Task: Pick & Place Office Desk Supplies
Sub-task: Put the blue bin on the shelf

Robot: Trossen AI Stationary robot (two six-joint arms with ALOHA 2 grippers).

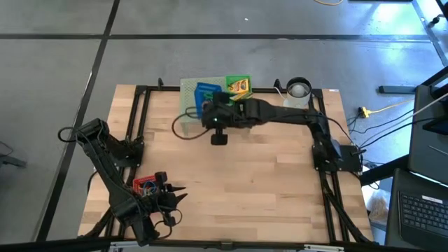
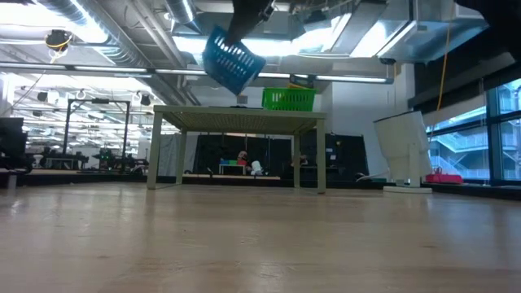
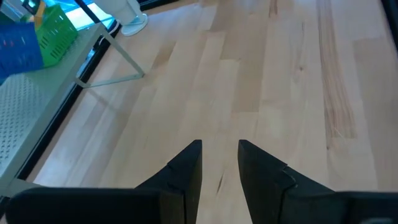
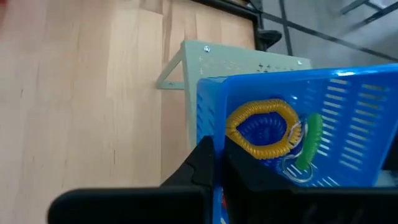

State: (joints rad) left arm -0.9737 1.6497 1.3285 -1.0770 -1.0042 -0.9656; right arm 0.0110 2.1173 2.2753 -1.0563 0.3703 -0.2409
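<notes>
Gripping the blue tray's (image 4: 292, 124) wall, right gripper (image 4: 217, 165) holds it tilted above the mesh riser (image 2: 240, 118) at 12 o'clock. Yellow coil ring (image 4: 261, 127) inside. Left gripper (image 3: 219, 163) narrowly parted, empty, at 7 o'clock.

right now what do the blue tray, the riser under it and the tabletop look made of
Blue tray: likely glossy moulded plastic, with slotted walls; the right gripper is shut on its rim. Riser: seemingly thin painted metal, pale green with perforations. Tabletop: light wood, visible plank seams and grain, smooth finish.

Two dark, jointed arms trail black cables; the left claw (image 3: 221, 163) has two tapered black fingers.
</notes>
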